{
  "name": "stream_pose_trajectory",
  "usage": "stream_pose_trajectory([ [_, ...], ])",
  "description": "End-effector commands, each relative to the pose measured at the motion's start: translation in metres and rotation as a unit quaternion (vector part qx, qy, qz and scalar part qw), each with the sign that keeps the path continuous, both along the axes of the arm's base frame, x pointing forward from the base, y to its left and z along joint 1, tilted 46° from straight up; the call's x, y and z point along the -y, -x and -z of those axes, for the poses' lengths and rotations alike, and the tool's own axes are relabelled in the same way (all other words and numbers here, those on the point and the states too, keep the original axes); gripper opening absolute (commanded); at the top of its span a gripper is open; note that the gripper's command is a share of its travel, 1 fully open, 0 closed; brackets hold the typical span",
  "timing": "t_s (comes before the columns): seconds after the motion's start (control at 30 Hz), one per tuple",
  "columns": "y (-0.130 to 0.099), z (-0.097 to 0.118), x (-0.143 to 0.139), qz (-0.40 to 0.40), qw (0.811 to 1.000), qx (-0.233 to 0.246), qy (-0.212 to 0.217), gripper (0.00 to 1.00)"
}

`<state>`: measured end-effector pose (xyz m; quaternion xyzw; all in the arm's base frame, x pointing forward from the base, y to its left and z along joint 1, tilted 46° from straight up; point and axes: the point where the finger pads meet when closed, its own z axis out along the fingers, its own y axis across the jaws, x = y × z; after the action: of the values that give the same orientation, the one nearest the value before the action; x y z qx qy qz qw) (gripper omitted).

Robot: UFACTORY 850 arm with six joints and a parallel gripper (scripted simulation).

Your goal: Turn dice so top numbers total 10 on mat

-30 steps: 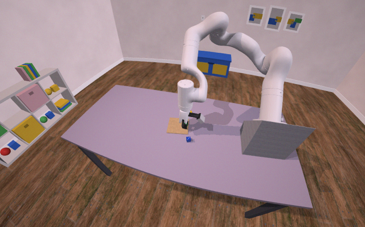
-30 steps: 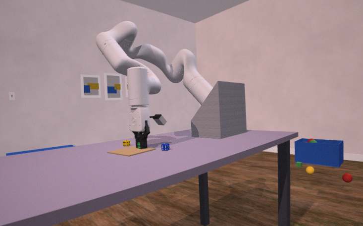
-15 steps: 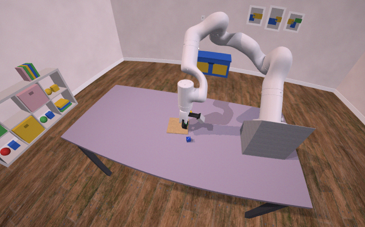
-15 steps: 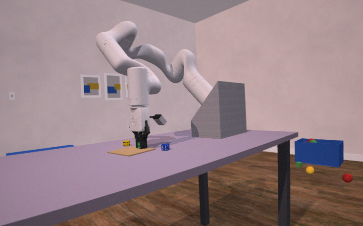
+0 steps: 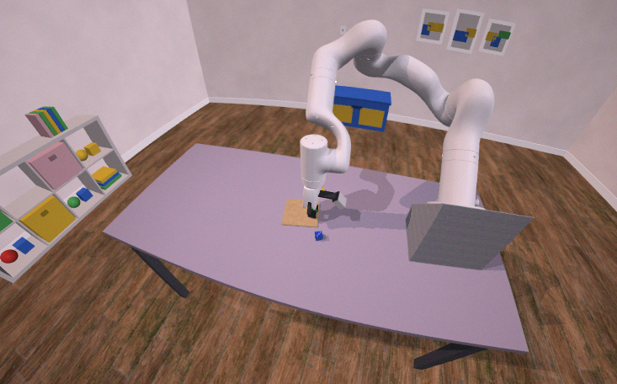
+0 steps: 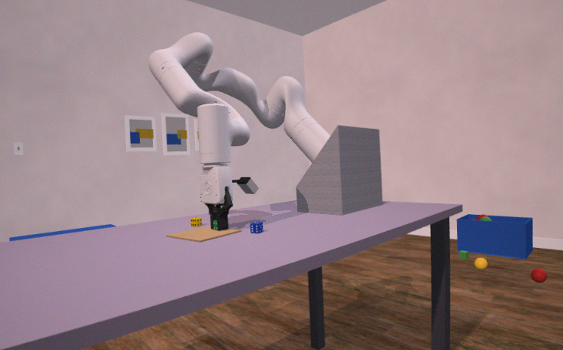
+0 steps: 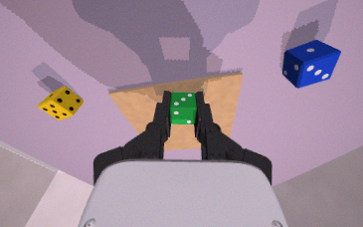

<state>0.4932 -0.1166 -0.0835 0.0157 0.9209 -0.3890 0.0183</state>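
Your end effector (image 5: pixel 311 210) (image 6: pixel 219 220) (image 7: pixel 182 101) grips the green die (image 6: pixel 215 224) (image 7: pixel 183 108); yellow (image 6: pixel 196 221) (image 7: pixel 61 103) and blue dice (image 5: pixel 318 235) (image 6: pixel 256 227) (image 7: pixel 311 64) flank the mat (image 5: pixel 296 216) (image 6: pixel 200 236) (image 7: pixel 229 97).

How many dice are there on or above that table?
3. A green die is between the black fingers, over the mat; a yellow die and a blue die sit on the table, off the mat.

fingers (image 5: pixel 310 210) (image 6: pixel 224 222) cover two sides of the green die (image 6: pixel 215 224) (image 7: pixel 183 108); the top view mostly hides the yellow die (image 5: pixel 322 189) (image 6: pixel 196 221) (image 7: pixel 61 103).
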Motion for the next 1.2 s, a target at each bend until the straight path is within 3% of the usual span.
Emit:
stream_pose_trajectory([
  [0.0, -0.001, 0.0, 0.0, 0.0, 1.0, 0.001, 0.0, 0.29],
  [0.23, -0.001, 0.0, 0.0, 0.0, 1.0, 0.001, 0.0, 0.33],
  [0.37, -0.001, 0.0, 0.0, 0.0, 1.0, 0.001, 0.0, 0.42],
  [0.83, -0.001, -0.002, -0.002, 0.0, 1.0, 0.001, 0.0, 0.42],
  [1.17, 0.0, -0.029, -0.029, 0.0, 1.0, 0.001, 0.0, 0.42],
])
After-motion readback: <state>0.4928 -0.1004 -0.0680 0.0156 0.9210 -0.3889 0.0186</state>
